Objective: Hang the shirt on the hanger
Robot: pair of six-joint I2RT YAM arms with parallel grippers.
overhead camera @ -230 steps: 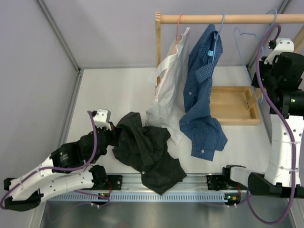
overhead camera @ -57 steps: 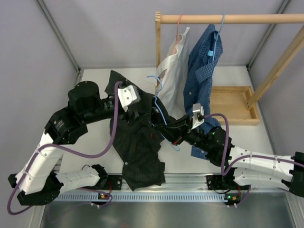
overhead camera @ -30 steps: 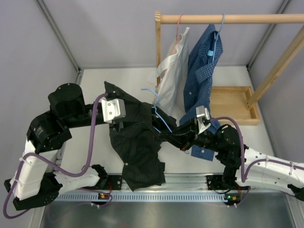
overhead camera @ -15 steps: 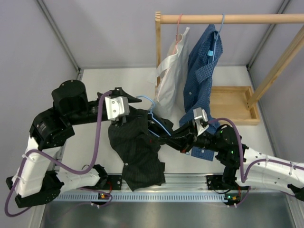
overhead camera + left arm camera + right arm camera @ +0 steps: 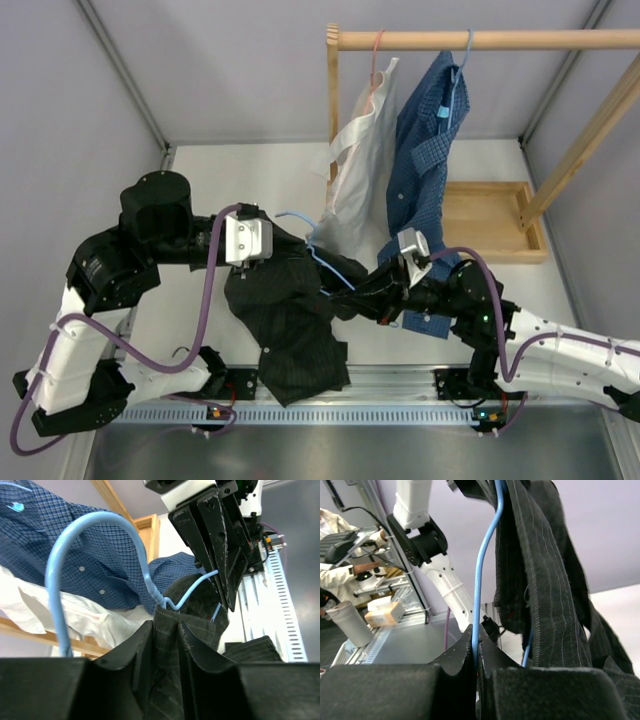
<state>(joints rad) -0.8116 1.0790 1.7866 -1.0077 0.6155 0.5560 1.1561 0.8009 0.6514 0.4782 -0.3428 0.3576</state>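
Note:
The dark shirt (image 5: 290, 325) hangs in the air at centre left, draped over the light-blue wire hanger (image 5: 335, 265), whose hook (image 5: 293, 217) pokes out at the top. My left gripper (image 5: 250, 262) is part open around the shirt's collar; the left wrist view shows the fabric (image 5: 175, 655) between the fingers, the hanger's hook (image 5: 90, 540) rising just past it. My right gripper (image 5: 345, 298) is shut on the hanger's wire (image 5: 482, 580) beside the shirt (image 5: 545, 570).
A wooden rail (image 5: 480, 40) at the back holds a white shirt (image 5: 360, 160) on a pink hanger and a blue checked shirt (image 5: 425, 150) on a blue hanger. A wooden tray (image 5: 495, 222) lies at the right.
Over the last second the left gripper gathered the collar in towards the hanger's hook, and the shirt's far flap drew in. The right gripper and hanger shifted slightly left.

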